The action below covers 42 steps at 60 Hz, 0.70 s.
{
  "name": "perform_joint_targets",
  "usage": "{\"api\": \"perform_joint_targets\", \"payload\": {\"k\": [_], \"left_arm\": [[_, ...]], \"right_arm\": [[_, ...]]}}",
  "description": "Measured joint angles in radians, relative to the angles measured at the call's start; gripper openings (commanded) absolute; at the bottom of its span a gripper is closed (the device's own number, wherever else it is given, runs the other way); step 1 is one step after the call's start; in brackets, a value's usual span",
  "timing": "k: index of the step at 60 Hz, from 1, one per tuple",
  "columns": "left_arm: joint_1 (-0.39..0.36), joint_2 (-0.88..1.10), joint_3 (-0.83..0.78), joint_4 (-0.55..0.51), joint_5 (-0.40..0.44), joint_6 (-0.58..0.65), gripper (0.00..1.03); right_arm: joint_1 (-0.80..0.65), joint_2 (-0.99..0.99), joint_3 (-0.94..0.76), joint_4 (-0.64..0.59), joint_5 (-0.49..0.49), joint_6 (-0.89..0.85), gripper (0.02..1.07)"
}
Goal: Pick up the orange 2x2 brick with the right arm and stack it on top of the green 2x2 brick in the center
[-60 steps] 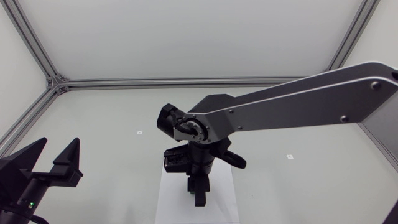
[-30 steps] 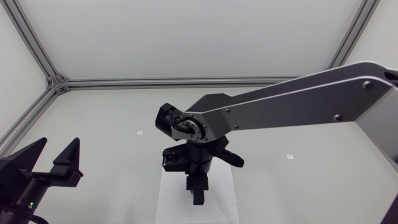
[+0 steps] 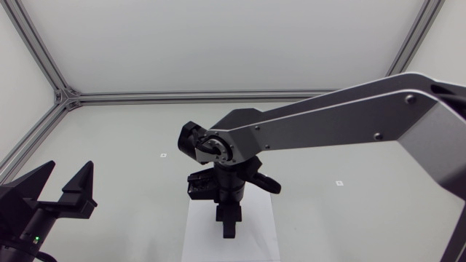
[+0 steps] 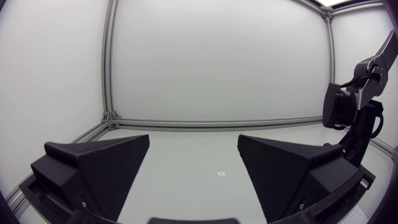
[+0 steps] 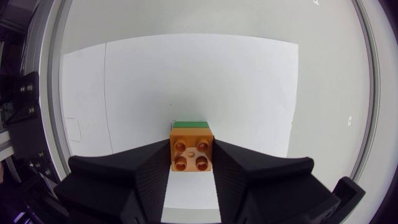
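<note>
The right hand (image 5: 191, 155) is clamped on the orange 2x2 brick (image 5: 192, 148), studs up. A green edge of the green 2x2 brick (image 5: 189, 124) shows directly beneath it, on the white sheet (image 5: 205, 81) in the middle of the tabletop (image 3: 342, 145). To stack well, I would square the edges, press straight down, then let go. The left hand (image 4: 193, 142) sits well apart, its fingers spread and empty.

Our head camera sits fixed above the counter (image 3: 131, 145), facing down on both arms. Our left wrist camera rides low behind the left gripper (image 4: 194, 142) and looks level across the counter, sharing the right arm (image 4: 357, 99) with the head view. Our right wrist camera looks straight down, close over the white sheet (image 5: 186, 81) that the head view also shows, past the right gripper (image 5: 191, 157) clasping the orange brick (image 5: 191, 152)
</note>
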Motion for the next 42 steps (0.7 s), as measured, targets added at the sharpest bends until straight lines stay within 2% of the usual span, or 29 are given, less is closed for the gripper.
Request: {"api": "perform_joint_targets", "payload": {"k": [13, 23, 31, 42], "left_arm": [[0.0, 0.0, 0.0, 0.0, 0.0, 0.0, 0.99], [0.0, 0.0, 0.0, 0.0, 0.0, 0.0, 0.99], [0.0, 0.0, 0.0, 0.0, 0.0, 0.0, 0.99], [0.0, 0.0, 0.0, 0.0, 0.0, 0.0, 0.99]], "right_arm": [[-0.006, -0.017, -0.032, 0.037, -0.018, 0.0, 0.08], [0.019, -0.027, -0.052, 0.062, 0.035, 0.027, 0.08], [0.021, -0.019, -0.041, 0.047, 0.039, 0.034, 0.08], [-0.004, -0.002, -0.017, 0.021, -0.011, 0.027, 0.08]]}}
